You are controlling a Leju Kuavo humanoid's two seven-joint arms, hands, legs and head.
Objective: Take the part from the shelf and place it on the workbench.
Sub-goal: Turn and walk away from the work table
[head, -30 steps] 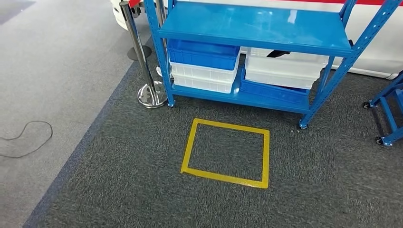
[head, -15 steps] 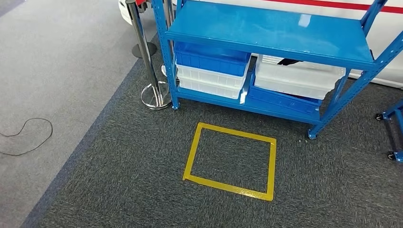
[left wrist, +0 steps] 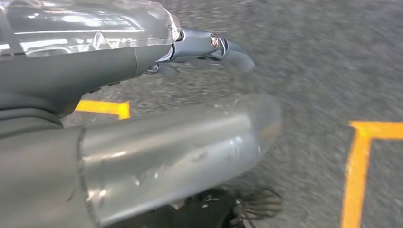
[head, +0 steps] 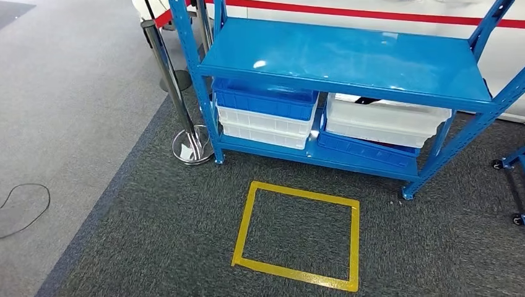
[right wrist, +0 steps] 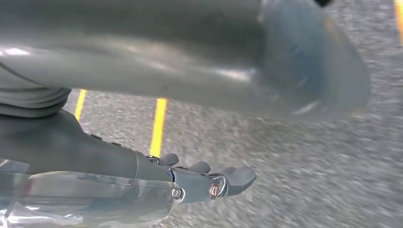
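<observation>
Left hand [left wrist: 142, 52]: dark grey matte body under a clear, glossy plastic cover that catches white light reflections. Slim blue-grey metallic fingers [left wrist: 223, 47] with rounded tips; one small round silver screw at a finger pivot. Thick smooth silver-grey thumb [left wrist: 190, 142], rounded end, surface scuffed with small scratches and pale flecks; a darker grey sleeve section behind it.

Right hand [right wrist: 142, 185]: same build, dark grey body, transparent cover over the back with a faint mottled sheen. Blue-grey fingers [right wrist: 233, 178], rounded tips, two small round silver screws at the pivots. Grey ribbed cover [right wrist: 33, 102] at the wrist. Thick silver-grey thumb [right wrist: 214, 57], glossy, blurred rounded end.
</observation>
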